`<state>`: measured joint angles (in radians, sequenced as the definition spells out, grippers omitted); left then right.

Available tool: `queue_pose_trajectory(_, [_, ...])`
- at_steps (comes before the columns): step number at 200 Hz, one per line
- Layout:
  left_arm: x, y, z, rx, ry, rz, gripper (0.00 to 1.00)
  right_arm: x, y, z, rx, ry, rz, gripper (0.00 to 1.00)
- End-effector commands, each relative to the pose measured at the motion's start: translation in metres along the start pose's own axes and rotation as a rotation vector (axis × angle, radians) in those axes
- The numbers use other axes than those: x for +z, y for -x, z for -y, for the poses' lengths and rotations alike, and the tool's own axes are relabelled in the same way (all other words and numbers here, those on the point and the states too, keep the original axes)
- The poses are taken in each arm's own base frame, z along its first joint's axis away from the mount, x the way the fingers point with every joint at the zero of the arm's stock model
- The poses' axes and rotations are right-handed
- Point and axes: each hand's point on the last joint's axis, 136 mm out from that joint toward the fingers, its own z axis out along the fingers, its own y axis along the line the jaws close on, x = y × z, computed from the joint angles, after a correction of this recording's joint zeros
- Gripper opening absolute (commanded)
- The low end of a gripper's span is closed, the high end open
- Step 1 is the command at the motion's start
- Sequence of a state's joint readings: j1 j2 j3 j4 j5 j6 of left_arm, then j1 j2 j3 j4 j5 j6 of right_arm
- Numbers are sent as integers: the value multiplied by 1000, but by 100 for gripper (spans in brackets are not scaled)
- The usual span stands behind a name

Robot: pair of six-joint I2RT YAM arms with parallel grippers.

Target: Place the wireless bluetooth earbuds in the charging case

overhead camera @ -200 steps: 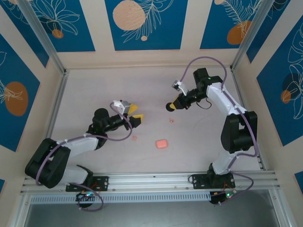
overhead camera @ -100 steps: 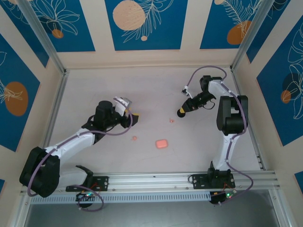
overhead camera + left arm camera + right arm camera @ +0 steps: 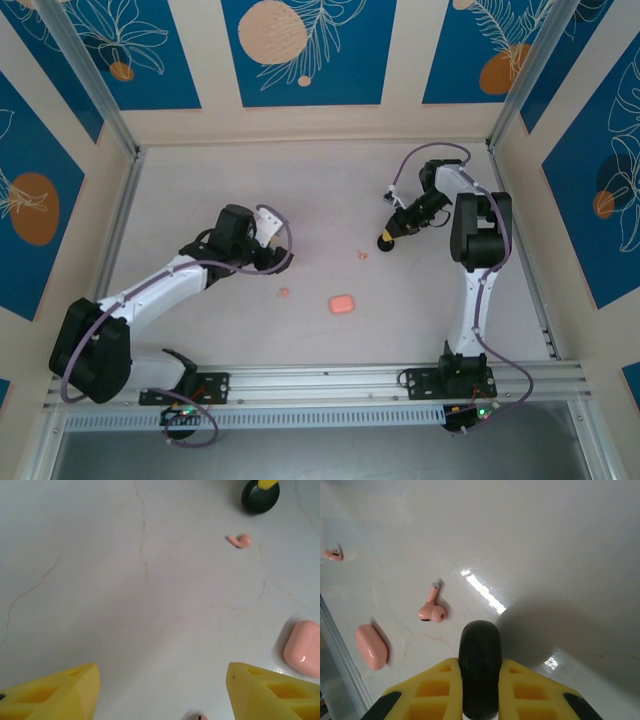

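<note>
One earbud (image 3: 199, 717) is seen at the bottom of the left wrist view, between the spread fingers of the left gripper (image 3: 161, 680). It is judged to lie well below the tips, with that arm stretched forward. The other earbud (image 3: 432, 611) is found just ahead and left of the right gripper (image 3: 480, 665), whose fingers are closed on a black rounded object, its stem pointing away. The charging case (image 3: 342, 302) is set apart from both, toward the near edge.

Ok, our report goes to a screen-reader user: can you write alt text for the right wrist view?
The right gripper, its yellow fingers shut on a black rounded object, hangs over a pale table. Left of it lie an earbud, the charging case and, farther off, a second earbud.
</note>
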<state>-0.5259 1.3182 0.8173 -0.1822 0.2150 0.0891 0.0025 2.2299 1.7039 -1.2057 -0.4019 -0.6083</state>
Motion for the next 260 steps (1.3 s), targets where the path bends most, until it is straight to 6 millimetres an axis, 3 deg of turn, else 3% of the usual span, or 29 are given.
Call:
queue_pose_trajectory(1, [0,-6,6,50,-6,-73,66,-4,-4,2,13,16,-25,12])
queue_pose_trajectory(36, [1,-12,17,105,-37,-114,66,1,-9,13,26,1,-67,15])
queue_pose_trajectory(78, [-1,-19,44,208,-138,-133,66,0,-2,20,26,-13,-46,24])
queue_pose_trajectory(166, [-5,-45,97,435,-249,-250,67,-27,23,26,-30,-105,82,41])
queue_pose_trajectory(192, [-2,-49,112,497,-260,-292,67,-47,37,6,-69,-103,207,43])
queue_pose_trajectory(223, [7,-56,133,577,-282,-338,67,-78,52,-42,-112,-60,448,43])
queue_pose_trajectory(238, [15,-57,141,608,-292,-357,67,-82,50,-63,-112,-16,528,43])
queue_pose_trajectory(260, [27,-59,152,652,-300,-386,68,-84,37,-78,-51,-1,593,43])
